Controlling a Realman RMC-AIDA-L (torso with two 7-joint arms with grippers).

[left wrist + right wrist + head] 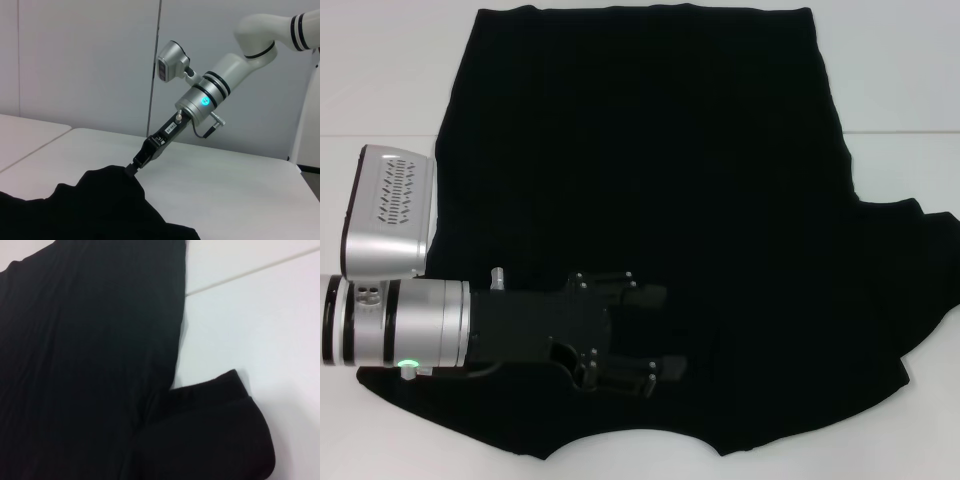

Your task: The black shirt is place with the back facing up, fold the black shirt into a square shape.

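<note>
Black shirt (650, 170) lies spread across the white table (890, 80), filling most of the head view. Left gripper (655, 330) hovers over its lower middle, fingers parted and empty. Right gripper (134, 167) pinches a raised shirt edge in the left wrist view.

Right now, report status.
Left hand open over the shirt. Right hand pinching a raised shirt edge. Shirt mostly spread out, not yet folded. Nothing in the way.

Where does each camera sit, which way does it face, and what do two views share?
Head: above, facing down at the black shirt on the table; left gripper shows, fingers open.
Left wrist: low, facing across the table at the right gripper touching the shirt.
Right wrist: facing down on a sleeve; no robot parts.
All share the shirt.
</note>
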